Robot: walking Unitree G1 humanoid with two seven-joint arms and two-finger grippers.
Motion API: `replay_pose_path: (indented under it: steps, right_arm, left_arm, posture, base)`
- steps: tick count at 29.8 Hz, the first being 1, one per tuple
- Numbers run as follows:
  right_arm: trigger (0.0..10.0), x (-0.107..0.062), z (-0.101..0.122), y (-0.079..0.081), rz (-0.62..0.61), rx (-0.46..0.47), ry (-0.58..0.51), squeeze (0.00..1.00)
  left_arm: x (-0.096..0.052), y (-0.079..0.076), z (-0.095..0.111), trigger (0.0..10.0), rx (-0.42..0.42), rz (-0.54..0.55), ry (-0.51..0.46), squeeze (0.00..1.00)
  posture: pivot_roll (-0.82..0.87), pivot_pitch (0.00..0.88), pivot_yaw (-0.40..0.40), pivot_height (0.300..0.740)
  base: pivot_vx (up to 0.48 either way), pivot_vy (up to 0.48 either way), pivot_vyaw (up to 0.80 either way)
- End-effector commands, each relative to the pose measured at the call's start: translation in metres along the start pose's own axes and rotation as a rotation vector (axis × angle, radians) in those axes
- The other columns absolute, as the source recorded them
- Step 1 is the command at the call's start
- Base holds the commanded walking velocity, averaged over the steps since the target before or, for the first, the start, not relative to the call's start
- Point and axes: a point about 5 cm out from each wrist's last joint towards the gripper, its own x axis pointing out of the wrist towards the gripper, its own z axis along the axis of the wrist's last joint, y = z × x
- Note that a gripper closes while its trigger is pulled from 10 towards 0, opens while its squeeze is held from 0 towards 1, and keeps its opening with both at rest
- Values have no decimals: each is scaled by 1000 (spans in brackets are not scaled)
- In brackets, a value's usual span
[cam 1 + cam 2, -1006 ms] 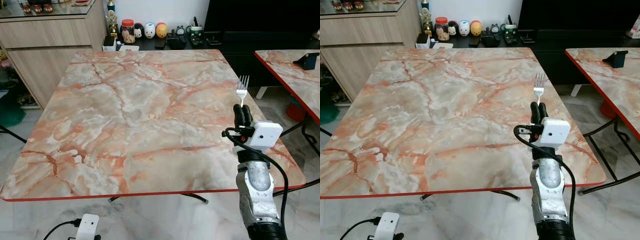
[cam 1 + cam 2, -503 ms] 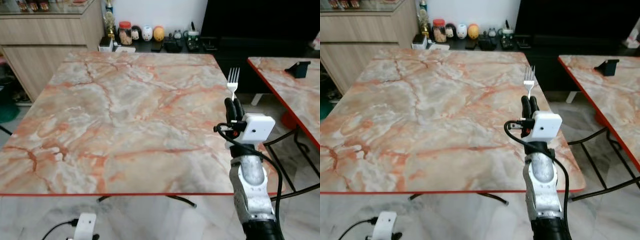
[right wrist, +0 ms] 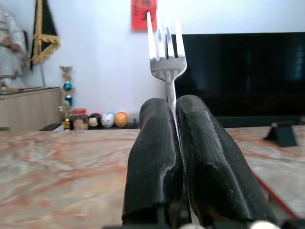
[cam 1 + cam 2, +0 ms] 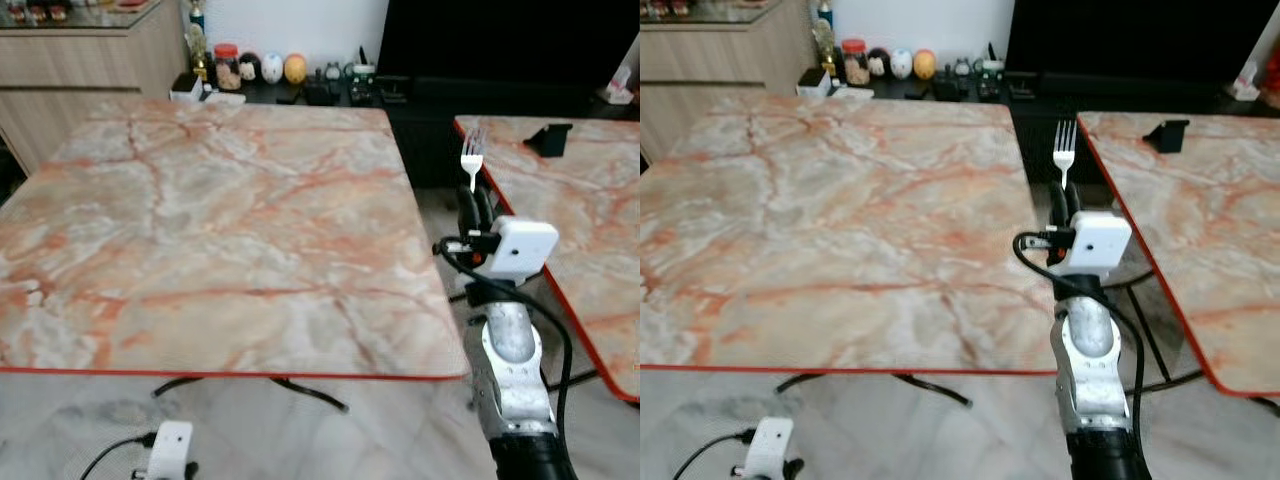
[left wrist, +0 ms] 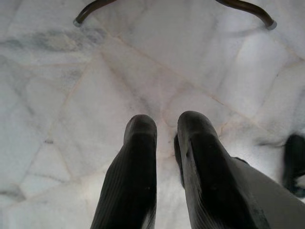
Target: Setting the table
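marble-patterned table (image 4: 200, 200) with a red edge takes up most of the room ahead, a second table (image 4: 570, 200) of the same kind stands just to the robot's right, and a low shelf with small jars and figurines (image 4: 250, 70) runs along the far wall. the right gripper (image 4: 473, 205) is raised over the gap between the two tables, its fingers pressed together on the handle of a fork (image 4: 1064, 150) that stands upright, prongs up. the fork looks like thin stiff metal, light, smooth and likely slippery, so a firm pinch low on the handle, as it is held now, seems the sensible place; a loose hold could let it twist or slide. the left gripper (image 5: 167, 143) hangs idle over the pale stone floor (image 5: 71, 71), fingers a little apart, holding nothing.
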Motion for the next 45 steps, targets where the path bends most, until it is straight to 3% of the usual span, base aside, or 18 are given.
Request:
replay_pose_path:
  steps: [1, 9, 45]
  right_arm:
    - [10000, 0, 4, -10, -31, -11, -6, 0]
    - [10000, 5, 12, -14, -55, -12, -42, 0]
    - [10000, 7, 12, -14, -47, -30, -33, 0]
  left_arm:
    - [1, -8, -1, 10000, -1, -21, 6, 0]
    - [1, -9, 0, 10000, 1, -24, 4, 0]
    - [0, -12, -3, 10000, 31, -38, 4, 0]
  posture:
    - [10, 0, -8, 740]
    - [7, 0, -7, 740]
    - [-10, 0, -10, 740]
  base:
    - [0, -480, 0]
    - [0, -480, 0]
    - [0, -480, 0]
